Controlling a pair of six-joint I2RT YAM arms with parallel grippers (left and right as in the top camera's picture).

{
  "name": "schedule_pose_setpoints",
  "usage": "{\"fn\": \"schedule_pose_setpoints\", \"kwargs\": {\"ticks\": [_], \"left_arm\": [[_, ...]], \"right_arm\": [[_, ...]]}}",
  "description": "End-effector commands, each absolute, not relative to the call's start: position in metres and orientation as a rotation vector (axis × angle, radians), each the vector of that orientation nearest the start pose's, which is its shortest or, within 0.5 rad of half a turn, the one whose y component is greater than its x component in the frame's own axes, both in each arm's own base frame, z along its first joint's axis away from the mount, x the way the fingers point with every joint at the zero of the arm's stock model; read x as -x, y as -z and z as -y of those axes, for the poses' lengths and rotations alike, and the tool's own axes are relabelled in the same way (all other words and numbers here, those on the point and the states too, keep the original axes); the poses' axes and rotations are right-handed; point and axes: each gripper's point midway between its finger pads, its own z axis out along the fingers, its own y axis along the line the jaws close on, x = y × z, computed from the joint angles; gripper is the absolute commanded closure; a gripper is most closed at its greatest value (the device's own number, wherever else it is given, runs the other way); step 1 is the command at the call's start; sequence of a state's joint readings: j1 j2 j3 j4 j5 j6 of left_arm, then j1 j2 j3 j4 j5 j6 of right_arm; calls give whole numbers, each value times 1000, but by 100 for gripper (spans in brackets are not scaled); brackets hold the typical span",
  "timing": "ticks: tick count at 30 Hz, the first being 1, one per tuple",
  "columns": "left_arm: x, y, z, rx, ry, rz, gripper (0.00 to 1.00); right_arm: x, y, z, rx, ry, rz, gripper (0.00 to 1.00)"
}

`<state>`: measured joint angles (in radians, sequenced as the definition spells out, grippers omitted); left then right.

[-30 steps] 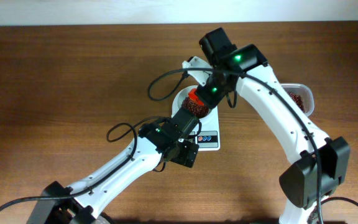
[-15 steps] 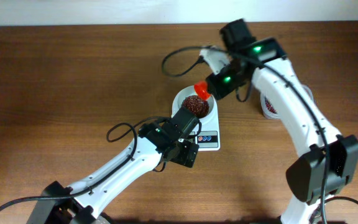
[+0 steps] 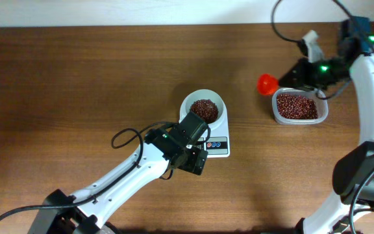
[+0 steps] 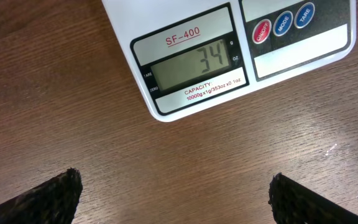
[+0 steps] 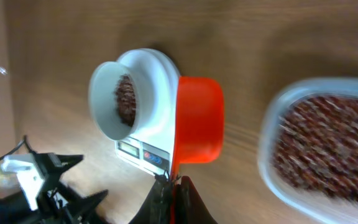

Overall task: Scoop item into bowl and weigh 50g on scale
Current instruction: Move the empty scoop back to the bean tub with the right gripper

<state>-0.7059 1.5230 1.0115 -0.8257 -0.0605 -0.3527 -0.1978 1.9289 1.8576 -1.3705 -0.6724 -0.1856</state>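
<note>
Two arms | left pincer (image 4: 176, 190) spread above brown wooden table (image 3: 76, 78) | right pincer (image 5: 169, 193) pinching red scoop (image 5: 197, 121) | white band (image 3: 109, 12) beyond it

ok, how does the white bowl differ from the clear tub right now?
Shape: the bowl is round and opaque white; the tub is a clear rounded rectangle. Placement: the bowl sits on the scale; the tub rests straight on the table. Fill: the bowl holds a compact central heap; the tub's layer covers its floor. Both hold the same red-brown beans.
</note>
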Motion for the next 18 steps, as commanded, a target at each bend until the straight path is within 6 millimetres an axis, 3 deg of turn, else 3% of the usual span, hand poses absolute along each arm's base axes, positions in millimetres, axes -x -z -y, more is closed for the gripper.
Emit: {"fn": "schedule_pose_setpoints", "kwargs": {"ticks": [1, 3, 5, 9, 12, 18], "left_arm": [[-240, -73, 190, -504, 91, -2855, 1], [-240, -73, 190, -504, 91, -2855, 1], [-240, -73, 190, -504, 91, -2855, 1], [-240, -73, 190, -504, 91, -2855, 1], [-240, -73, 190, -504, 91, -2855, 1], [-240, -73, 190, -504, 91, -2855, 1]], "right_arm": [[-394, -197, 17, -60, -713, -2798, 96], [-387, -186, 45, -154, -560, -2863, 96], [-377, -173, 79, -307, -303, -2945, 96], [-374, -155, 107, -429, -63, -2968, 96], [-376, -141, 108, -428, -59, -2967, 96], [-376, -95, 100, -424, -128, -2966, 96]]}}
